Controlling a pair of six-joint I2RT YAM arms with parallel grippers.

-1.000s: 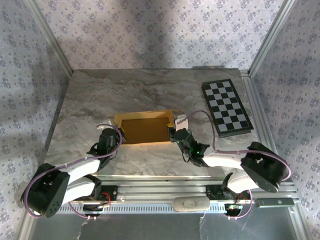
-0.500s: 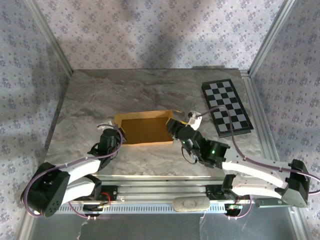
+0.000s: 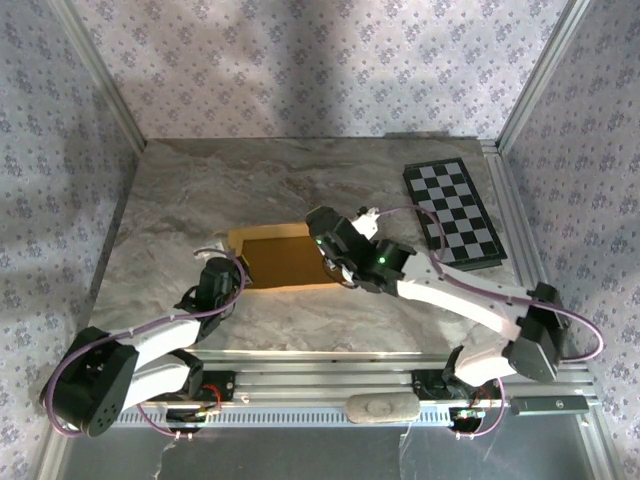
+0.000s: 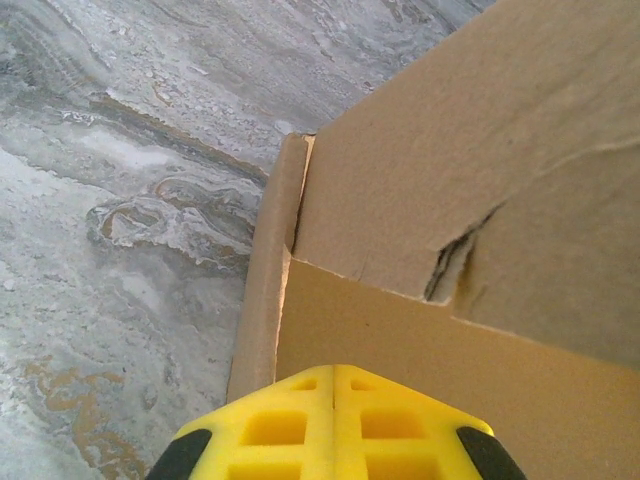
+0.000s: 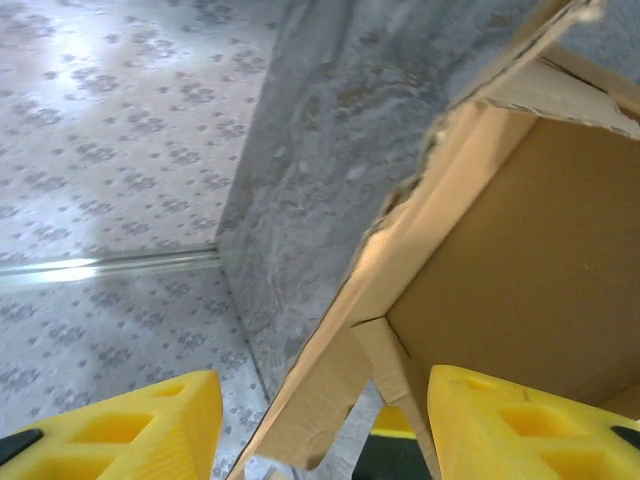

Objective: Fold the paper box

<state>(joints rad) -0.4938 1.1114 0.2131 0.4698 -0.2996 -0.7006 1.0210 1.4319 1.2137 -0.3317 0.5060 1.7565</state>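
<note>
Two grippers are working opposite ends of the paper box (image 3: 280,262), which is lying as a shallow open tray on the marbled table (image 3: 200,190), directly between them. Left gripper (image 3: 225,272) is sitting clenched, fingers pressed flat together with nothing visibly between them, and the box's far-left corner is standing just ahead of its fingertips. A torn crease is showing in the wall above that corner. Whether the fingertips are touching the cardboard, cannot tell. Right gripper (image 3: 332,252) is the thing that has changed. A second ago it was crouching at the box's right wall from outside. Now the arm is stretching out long and the gripper is reaching in over that wall, further toward the left gripper. Its jaws are standing apart, straddling a ragged-edged wall and a small tab, with cardboard running up between the fingers and neither one pinching it, so released, not grasping. Box itself is staying put, and the left arm is not shifting either. Judgement: the right side is being lined up for a tuck or a wall fold while the left end braces the box. Checkerboard (image 3: 452,213) is lying well off to the right gripper's outer side, untouched.
</note>
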